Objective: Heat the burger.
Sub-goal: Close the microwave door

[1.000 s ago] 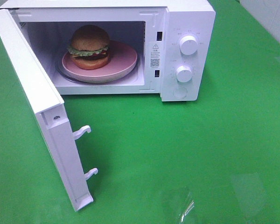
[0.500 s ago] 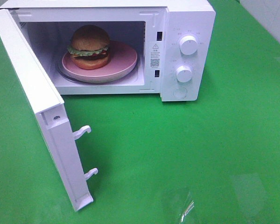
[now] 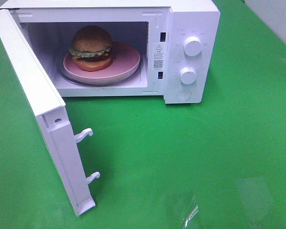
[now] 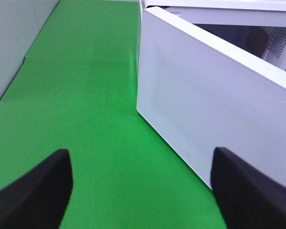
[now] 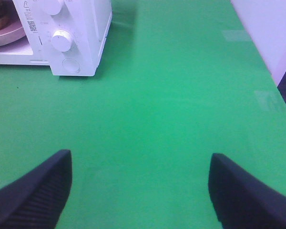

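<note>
Exterior high: the burger (image 3: 90, 47) sits on its plate (image 3: 127, 63) inside the microwave (image 3: 193, 16) at the far edge of the desk (image 3: 205, 157), loaded for heating. The door (image 3: 38, 102) stands open. My left gripper (image 4: 140, 152) faces the door with its jaws spread, probably to push it shut. My right gripper (image 5: 139, 155) is spread too.

Bright even light, glare patches on green cloth (image 3: 190, 143).

- I judge this a staged robot test area, not a home kitchen.
- The bench (image 3: 205, 143) has a plain bright green covering.
- One white microwave (image 3: 195, 19) stands on it, with a bare pale wall (image 5: 267, 24) alongside.
</note>
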Action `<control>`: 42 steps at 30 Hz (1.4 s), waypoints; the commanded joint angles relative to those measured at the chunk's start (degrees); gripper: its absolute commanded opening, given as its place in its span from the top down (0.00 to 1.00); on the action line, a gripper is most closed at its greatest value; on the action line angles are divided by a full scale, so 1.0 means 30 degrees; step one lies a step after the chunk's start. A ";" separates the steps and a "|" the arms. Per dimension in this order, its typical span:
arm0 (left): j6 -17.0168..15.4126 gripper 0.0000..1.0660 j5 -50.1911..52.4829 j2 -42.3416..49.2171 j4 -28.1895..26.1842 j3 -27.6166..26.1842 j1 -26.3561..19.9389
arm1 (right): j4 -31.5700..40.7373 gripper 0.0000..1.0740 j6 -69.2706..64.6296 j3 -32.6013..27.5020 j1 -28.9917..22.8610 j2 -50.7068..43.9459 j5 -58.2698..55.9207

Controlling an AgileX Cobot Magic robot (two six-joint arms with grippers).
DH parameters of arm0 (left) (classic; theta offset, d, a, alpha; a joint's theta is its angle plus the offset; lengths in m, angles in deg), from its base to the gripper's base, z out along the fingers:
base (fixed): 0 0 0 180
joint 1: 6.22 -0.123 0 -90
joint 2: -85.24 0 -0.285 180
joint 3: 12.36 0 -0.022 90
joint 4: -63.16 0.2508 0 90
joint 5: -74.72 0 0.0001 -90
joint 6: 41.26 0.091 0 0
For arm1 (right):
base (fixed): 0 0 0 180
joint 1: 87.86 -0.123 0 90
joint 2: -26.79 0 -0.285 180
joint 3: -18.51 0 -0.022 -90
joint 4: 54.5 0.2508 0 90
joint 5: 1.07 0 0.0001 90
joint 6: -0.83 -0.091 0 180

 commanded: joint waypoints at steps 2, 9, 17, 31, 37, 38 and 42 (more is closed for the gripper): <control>-0.0057 0.60 0.1910 -0.1833 0.0038 -0.0076 0.0172 | 0.0019 0.29 0.0095 -0.0076 0.0115 -0.0516 0.0191; 0.0000 1.00 0.5539 -0.5386 -0.0306 0.0267 0.0172 | 0.0019 0.29 0.0095 -0.0076 0.0115 -0.0516 0.0191; 0.0000 1.00 1.2624 -0.8613 -0.0420 0.2158 0.0172 | 0.0019 0.29 0.0095 -0.0076 0.0115 -0.0516 0.0191; -0.0115 1.00 2.5306 -1.3655 0.0516 0.6398 0.0172 | 0.0019 0.29 0.0095 -0.0076 0.0115 -0.0516 0.0191; -0.2330 1.00 2.7540 -1.7265 0.4278 0.6417 0.0172 | 0.0019 0.29 0.0095 -0.0076 0.0115 -0.0516 0.0191; -0.2330 1.00 2.7540 -1.7265 0.4278 0.6417 0.0172 | 0.0019 0.29 0.0095 -0.0076 0.0115 -0.0516 0.0191; -0.3877 1.00 2.9297 -1.9194 0.6685 0.6417 0.0172 | 0.0019 0.29 0.0095 -0.0076 0.0115 -0.0516 0.0191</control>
